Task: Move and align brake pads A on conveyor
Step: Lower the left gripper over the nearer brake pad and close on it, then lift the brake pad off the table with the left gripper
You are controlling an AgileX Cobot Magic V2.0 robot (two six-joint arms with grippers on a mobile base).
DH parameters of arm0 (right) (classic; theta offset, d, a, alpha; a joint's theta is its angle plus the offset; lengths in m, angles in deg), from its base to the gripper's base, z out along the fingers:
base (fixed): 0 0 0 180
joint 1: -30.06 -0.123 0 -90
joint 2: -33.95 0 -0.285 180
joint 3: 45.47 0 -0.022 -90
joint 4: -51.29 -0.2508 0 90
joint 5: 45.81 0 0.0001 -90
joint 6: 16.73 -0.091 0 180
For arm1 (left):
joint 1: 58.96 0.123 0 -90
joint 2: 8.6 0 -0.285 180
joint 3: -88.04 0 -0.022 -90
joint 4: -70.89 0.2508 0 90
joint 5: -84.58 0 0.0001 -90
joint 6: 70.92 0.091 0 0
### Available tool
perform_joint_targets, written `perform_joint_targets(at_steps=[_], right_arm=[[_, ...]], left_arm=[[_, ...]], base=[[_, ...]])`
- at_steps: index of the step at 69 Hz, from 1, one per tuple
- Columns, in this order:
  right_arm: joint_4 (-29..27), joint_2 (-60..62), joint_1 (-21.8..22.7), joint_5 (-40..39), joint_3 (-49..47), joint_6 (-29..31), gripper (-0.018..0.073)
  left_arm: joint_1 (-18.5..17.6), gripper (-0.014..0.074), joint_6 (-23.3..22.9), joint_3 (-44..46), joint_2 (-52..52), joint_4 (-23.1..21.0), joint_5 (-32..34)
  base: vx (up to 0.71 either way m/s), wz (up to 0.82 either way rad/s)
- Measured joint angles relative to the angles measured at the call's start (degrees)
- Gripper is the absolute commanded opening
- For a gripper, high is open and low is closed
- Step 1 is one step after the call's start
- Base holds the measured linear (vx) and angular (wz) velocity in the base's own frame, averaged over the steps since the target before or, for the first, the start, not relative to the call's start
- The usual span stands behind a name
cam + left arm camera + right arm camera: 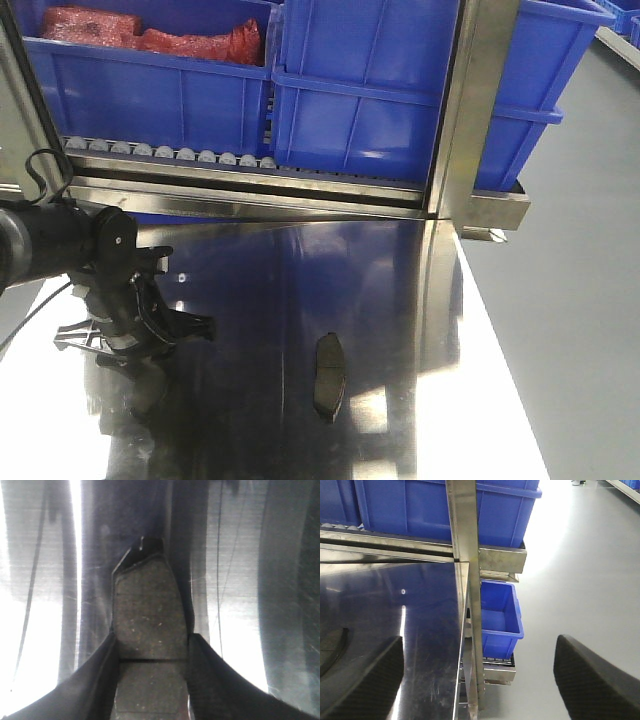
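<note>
L claw is clamped on a brake pad. Its fingers press both long edges by the mid groove, and the pad's tapered end sticks out toward 12 o'clock in the wrist view. To carry it well, we'd judge: steady squeeze, lift straight up before swinging so the pad doesn't scrape the shiny steel surface, hold it flat, & set it down w/ its long axis squared to the belt. We can't make out the conveyor for sure in any view, so we can't say which way it lies. Pose: L arm reaches in from 9 o'clock in the front view, forearm roughly level, wrist bent down so the claw sits low over the surface. We can't tell if the pad touches the steel or is just clear. A second pad lies flat near 6 o'clock, well apart from the L claw, long axis running 12–6. R claw hangs by the surface's right edge, fingers wide apart, nothing btwn them.
</note>
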Motion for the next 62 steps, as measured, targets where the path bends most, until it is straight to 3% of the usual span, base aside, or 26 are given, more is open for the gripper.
perform_joint_targets(at_steps=[16,51,62], right_arm=[[0.00,0.00,0.00,0.00,0.00,0.00,0.0575],[0.00,0.00,0.00,0.00,0.00,0.00,0.0575],[0.00,0.00,0.00,0.00,0.00,0.00,0.0575]], left_arm=[[0.00,-0.0007,0.59,-0.29,-1.45,0.73,0.68],[0.00,-0.0006,0.68,-0.73,-22.50,12.35,-0.62],[2.18,-0.0006,0.68,-1.56,-28.58,13.66,-0.54]], base=[[0.00,0.00],[0.00,0.00],[0.00,0.00]])
